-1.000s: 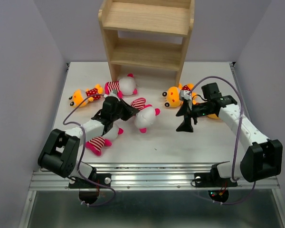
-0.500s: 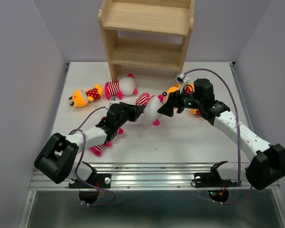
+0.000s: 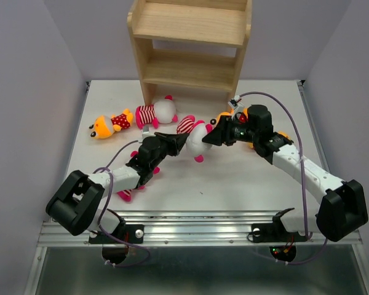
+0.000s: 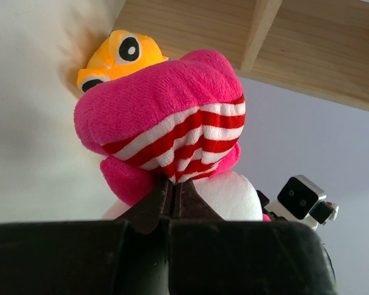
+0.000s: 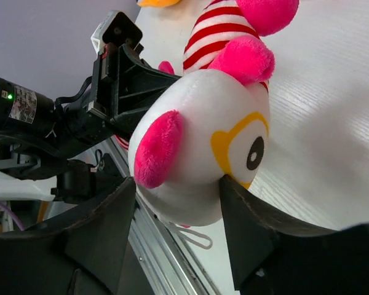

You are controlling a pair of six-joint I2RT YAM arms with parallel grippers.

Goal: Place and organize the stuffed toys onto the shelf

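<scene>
Plush (image 4: 172,129) in left pincer (image 4: 173,196) hides orange toy's (image 4: 114,55) body.

The toy (image 4: 172,117) is fuzzy plush (shelf (image 3: 190,24): matt wood).

— Can a hand reach the light wooden shelf unit (image 3: 190,24)?
— Its tiers stand open, but the left arm (image 3: 120,175), right arm (image 3: 295,163) and the white-headed red-striped plush doll (image 3: 195,136) between them bar the middle; a second striped doll (image 3: 160,112) lies at the shelf's left foot

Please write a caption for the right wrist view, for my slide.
Right gripper flanks the white head of a striped plush toy pinched by the left gripper.
</scene>
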